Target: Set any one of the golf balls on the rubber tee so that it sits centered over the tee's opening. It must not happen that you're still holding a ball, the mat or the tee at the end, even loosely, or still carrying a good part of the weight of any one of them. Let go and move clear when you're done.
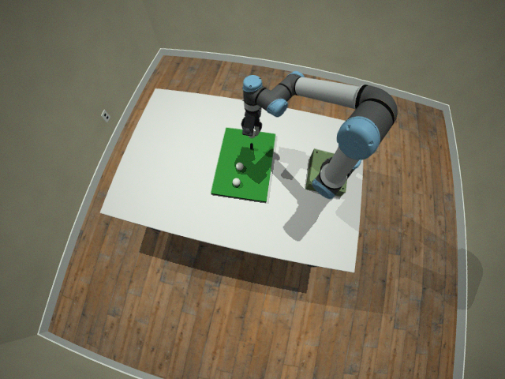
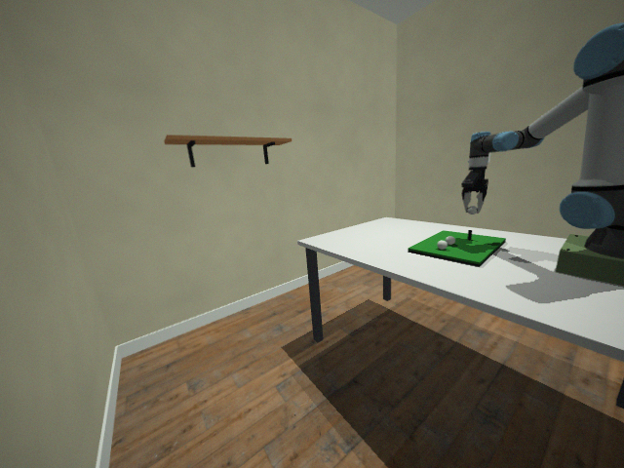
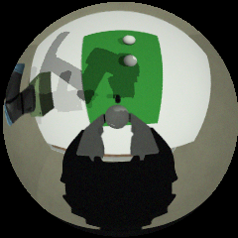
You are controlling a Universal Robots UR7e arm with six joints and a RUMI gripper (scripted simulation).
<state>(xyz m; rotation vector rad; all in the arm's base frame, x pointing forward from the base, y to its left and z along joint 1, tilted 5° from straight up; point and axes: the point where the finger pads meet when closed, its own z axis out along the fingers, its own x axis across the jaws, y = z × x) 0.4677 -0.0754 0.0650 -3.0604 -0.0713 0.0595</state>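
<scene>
A green mat [image 1: 245, 165] lies on the white table. A short black rubber tee [image 1: 251, 145] stands upright near the mat's far edge; it also shows in the side view [image 2: 469, 234] and in the wrist view [image 3: 117, 97]. Two white golf balls [image 1: 239, 166] [image 1: 236, 181] rest on the mat in front of the tee. My gripper [image 1: 249, 132] hangs high above the tee and is shut on a third golf ball [image 2: 471, 209], which shows between the fingers in the wrist view [image 3: 118, 115].
The arm's green base block [image 1: 322, 169] stands on the table to the right of the mat. A wooden shelf [image 2: 226, 140] hangs on the wall, far from the table.
</scene>
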